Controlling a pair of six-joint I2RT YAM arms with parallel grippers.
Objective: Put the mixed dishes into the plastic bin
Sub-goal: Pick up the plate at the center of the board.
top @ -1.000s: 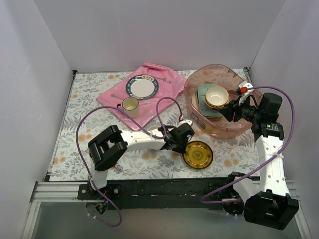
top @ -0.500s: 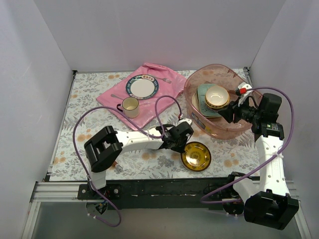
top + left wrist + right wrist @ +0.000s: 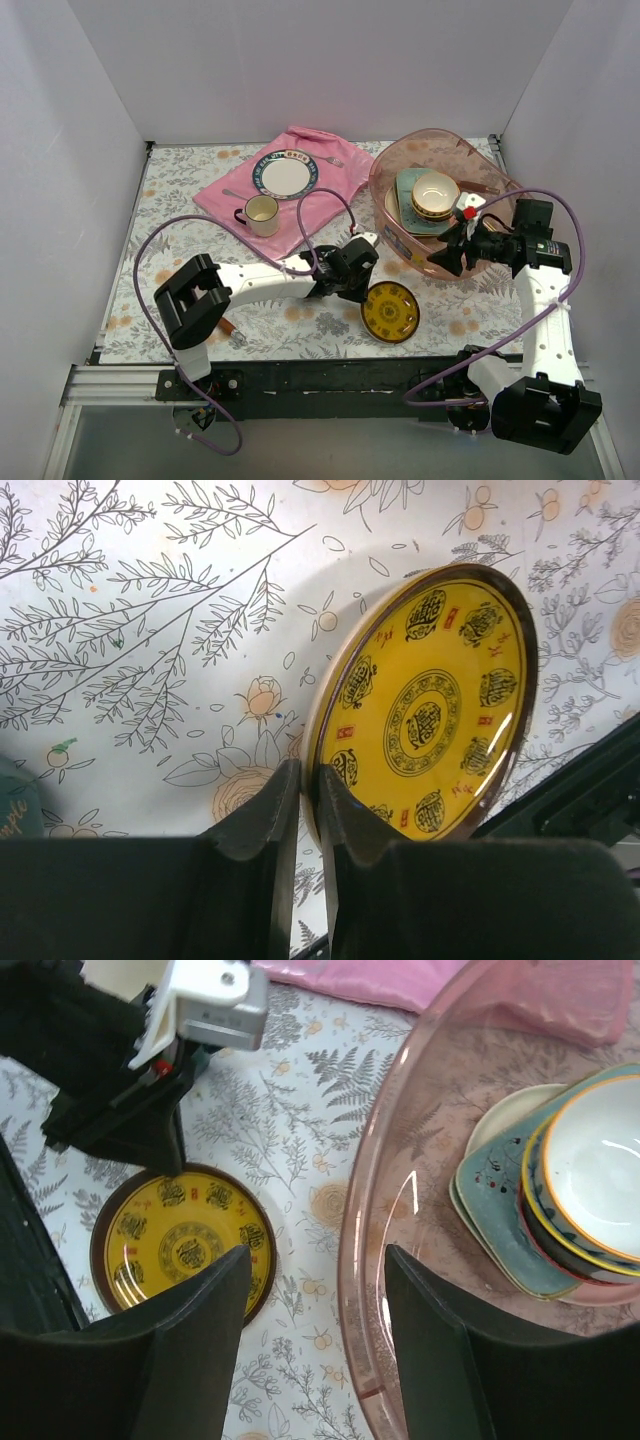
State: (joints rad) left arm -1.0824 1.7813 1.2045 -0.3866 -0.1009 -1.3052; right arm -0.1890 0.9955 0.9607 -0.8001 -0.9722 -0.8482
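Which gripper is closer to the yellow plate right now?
Left. The left gripper pinches the yellow plate at its rim; the right gripper hangs open over the plastic bin rim, apart from the plate.

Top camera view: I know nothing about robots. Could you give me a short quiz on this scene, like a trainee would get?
1. True or false: the left gripper is shut on the yellow plate, pinching its rim.
2. The mug stands: A on the pink cloth; B inside a bowl; C on the yellow plate.
3. Fill in: the stacked bowls sit inside the plastic ___.
Key: 1 true; 2 A; 3 bin.
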